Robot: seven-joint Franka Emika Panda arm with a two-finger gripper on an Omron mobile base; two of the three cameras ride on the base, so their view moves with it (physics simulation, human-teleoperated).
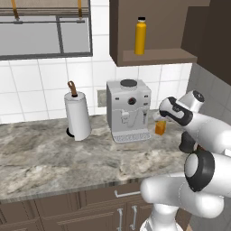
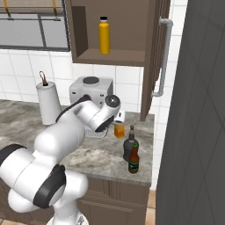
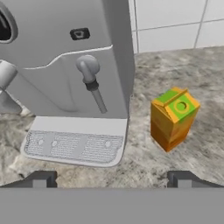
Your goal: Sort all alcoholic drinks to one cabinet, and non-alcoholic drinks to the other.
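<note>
Right now your claw (image 3: 112,179) stands spread wide with nothing between its two dark tips, hanging low over the grey marbled stone bench (image 3: 144,166). The short orange juice carton with its green top (image 3: 173,117) stands upright on the bench ahead of the claw and a little toward its right tip — apart from it, not touched. Just beside the carton sits the grey boxy coffee machine (image 3: 65,65) with its perforated drip tray (image 3: 72,146); a clear strip of bench separates the two.

From the base cameras you can see the tall yellow-orange bottle with the black cap (image 2: 103,36) standing upright on the bottom board of the open dark brown wall cabinet (image 2: 112,56), whose door carries a long grey tubular handle (image 2: 163,57). Down on the bench near its right end, the squat black glass bottle with the narrow neck (image 2: 129,145) and the slim brown beer bottle with the green label (image 2: 133,159) stand close together; they may be touching, but you cannot tell at this size. A white paper-towel roll on its stand (image 1: 77,115) is left of the coffee machine.
</note>
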